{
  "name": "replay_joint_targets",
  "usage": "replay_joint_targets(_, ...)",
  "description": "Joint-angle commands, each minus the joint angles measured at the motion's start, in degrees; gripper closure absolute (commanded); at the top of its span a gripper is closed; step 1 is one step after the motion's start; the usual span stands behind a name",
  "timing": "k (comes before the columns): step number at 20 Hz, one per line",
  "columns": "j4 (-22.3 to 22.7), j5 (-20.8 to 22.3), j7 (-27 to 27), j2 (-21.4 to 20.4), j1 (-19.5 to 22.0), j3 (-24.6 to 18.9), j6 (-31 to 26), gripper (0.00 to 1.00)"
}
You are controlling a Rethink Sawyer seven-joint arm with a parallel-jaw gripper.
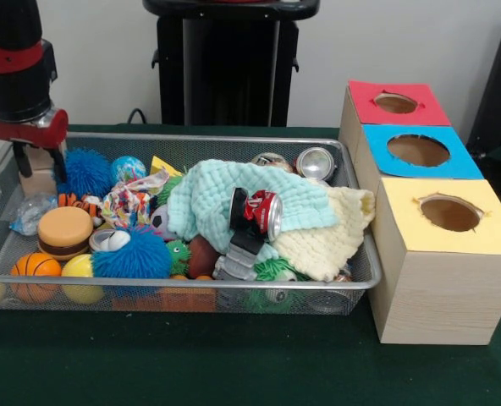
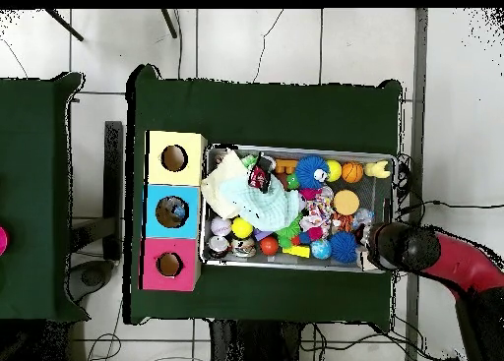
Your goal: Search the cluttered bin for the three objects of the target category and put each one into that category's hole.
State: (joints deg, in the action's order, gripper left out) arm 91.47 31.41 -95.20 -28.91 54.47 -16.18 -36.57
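Red (image 1: 395,103), blue (image 1: 418,150) and yellow hole tops (image 1: 450,214); mint cloth (image 1: 212,199), orange basketball (image 1: 35,267).

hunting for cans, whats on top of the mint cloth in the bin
A red soda can lies on its side on the mint cloth, with a grey-black object just below it. Whatever lies beneath the cloth is covered and cannot be seen.

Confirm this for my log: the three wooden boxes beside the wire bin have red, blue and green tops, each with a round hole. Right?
Not quite. The front view shows the nearest box top is yellow, not green. The other two are the red top and the blue top, each with a round hole, beside the wire bin.
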Motion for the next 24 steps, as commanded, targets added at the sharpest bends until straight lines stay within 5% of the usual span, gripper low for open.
replay_joint_targets(1, -3.63, 3.74, 3.60, 8.16, -1.37, -3.40, 5.24, 0.00)
replay_joint_targets(6, -6.30, 3.53, 2.09, 10.68, -2.95, -2.49, 5.51, 0.00)
replay_joint_targets(24, -7.95, 0.56, 9.33, 4.89, -1.29, -3.37, -5.30, 0.00)
